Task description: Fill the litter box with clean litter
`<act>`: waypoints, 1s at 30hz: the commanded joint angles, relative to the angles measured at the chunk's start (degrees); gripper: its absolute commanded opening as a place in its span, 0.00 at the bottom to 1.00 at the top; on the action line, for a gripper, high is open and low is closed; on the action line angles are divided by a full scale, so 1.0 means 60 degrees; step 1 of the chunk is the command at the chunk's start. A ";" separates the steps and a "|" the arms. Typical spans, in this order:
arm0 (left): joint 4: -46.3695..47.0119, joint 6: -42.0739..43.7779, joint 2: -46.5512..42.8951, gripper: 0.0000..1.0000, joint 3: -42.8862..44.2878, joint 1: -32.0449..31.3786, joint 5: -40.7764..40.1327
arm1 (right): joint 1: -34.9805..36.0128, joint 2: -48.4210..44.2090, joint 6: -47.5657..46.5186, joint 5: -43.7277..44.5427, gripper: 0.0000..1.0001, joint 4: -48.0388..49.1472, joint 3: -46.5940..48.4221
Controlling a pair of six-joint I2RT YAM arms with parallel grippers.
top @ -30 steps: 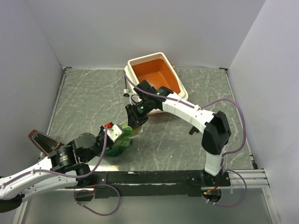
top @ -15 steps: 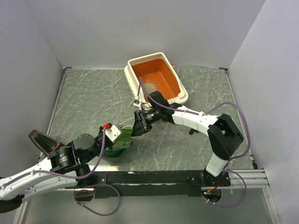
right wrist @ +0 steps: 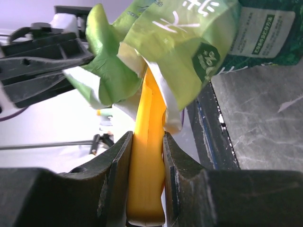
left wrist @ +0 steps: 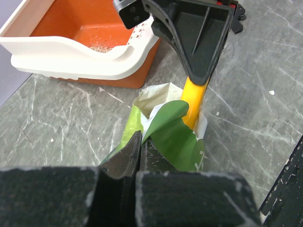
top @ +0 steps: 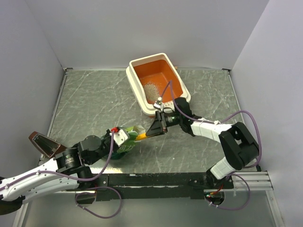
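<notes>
Ideally, for another load toward the litter box (top: 148,58) at far centre, the green bag (top: 124,144) is held steady by the left gripper (left wrist: 140,146), whose jaws are pressed together on its edge. The yellow scoop (left wrist: 194,101), pinched at its handle by the right gripper (right wrist: 144,142), is best pushed deep into the bag's mouth and lifted out level. Only a small pile of clean litter (top: 152,90) is seen in the box; the bag's contents are hidden.

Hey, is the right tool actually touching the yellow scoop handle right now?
Touching. The right wrist view shows the right tool with its two fingers pressed against both sides of the yellow scoop handle, no gap visible.
</notes>
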 commanded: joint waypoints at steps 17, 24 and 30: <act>0.1409 0.0202 -0.0419 0.01 -0.0573 -0.0055 0.0283 | -0.2412 -0.0458 0.4107 -0.1475 0.00 0.7777 -0.2944; 0.1555 0.0246 -0.0434 0.01 -0.0661 -0.0055 -0.0039 | -0.2954 -0.1277 0.4239 -0.1519 0.00 0.7749 -0.3369; 0.1687 0.0261 -0.0243 0.01 -0.0661 -0.0055 -0.0391 | -0.3057 -0.2566 0.2733 -0.1358 0.00 0.4898 -0.3253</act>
